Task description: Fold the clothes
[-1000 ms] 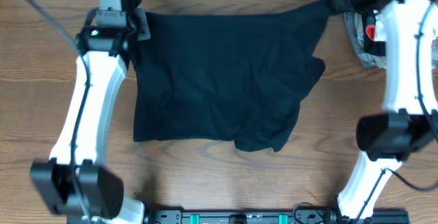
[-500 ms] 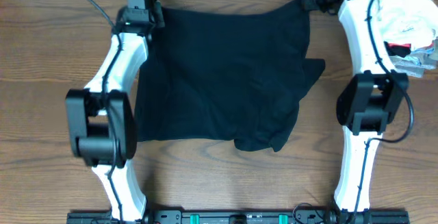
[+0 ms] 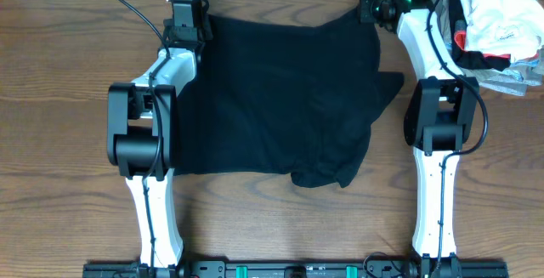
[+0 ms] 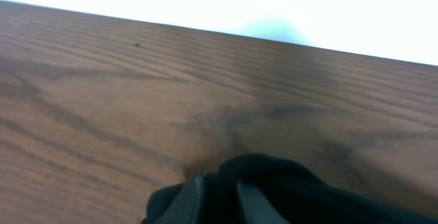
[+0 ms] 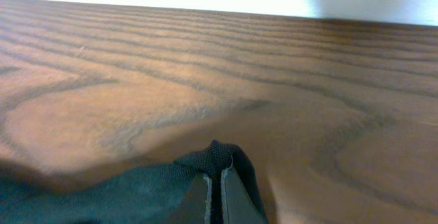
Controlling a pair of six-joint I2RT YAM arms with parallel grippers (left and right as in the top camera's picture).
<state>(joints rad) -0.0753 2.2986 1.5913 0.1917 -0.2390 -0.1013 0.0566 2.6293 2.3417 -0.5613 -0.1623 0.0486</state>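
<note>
You have one black T-shirt [image 3: 280, 99] on the one wooden table [image 3: 51, 99]. Count two robot arms, a left arm [image 3: 140, 133] and a right arm [image 3: 442, 125], and with them two grippers: one left gripper [image 4: 220, 200] and one right gripper [image 5: 219, 196]. Each wrist view shows you two fingers, so four fingers in all. At the far right corner you have one heap of garments [image 3: 497, 31]. You cannot count the pieces in it, because they lie bunched together, but you can pick out four colours: white, red, grey and black.
</note>
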